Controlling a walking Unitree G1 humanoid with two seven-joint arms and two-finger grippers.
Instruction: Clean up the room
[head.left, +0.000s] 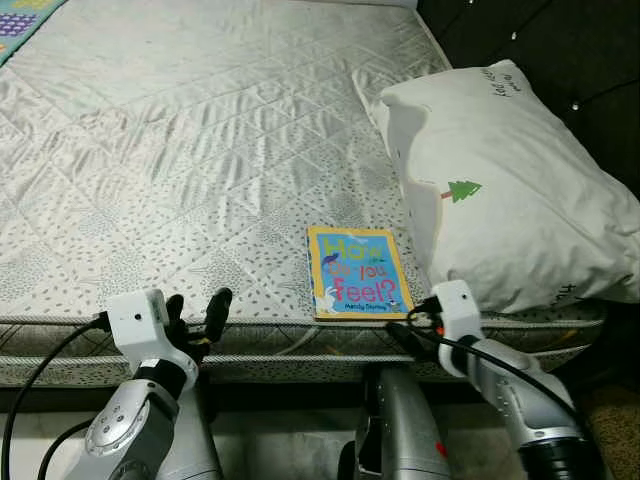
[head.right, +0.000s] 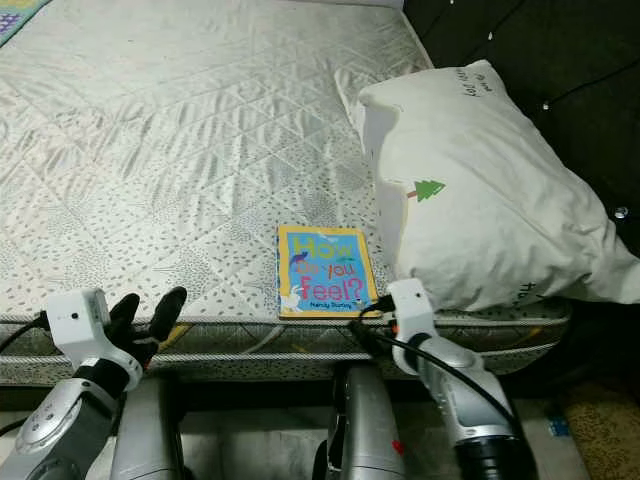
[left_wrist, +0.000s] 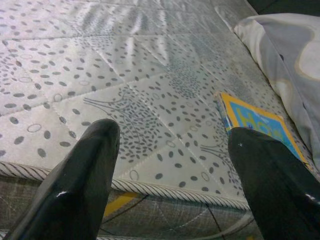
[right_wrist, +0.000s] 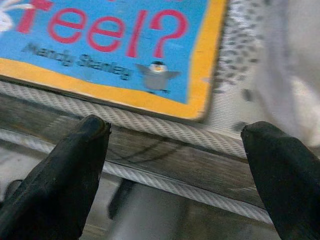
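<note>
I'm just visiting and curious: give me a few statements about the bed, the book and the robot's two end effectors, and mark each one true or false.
1. The book lies flat near the front edge of the mattress. True.
2. The pillow sits to the left of the book. False: it lies to the book's right, at the mattress's right end.
3. The right end effector is shut on the book. False: its fingers are spread open just before the mattress edge, below the book's lower corner, not touching it.
4. The left end effector is open, at the mattress's front edge, left of the book. True.
5. The book's cover is blue with a yellow border. True.
</note>
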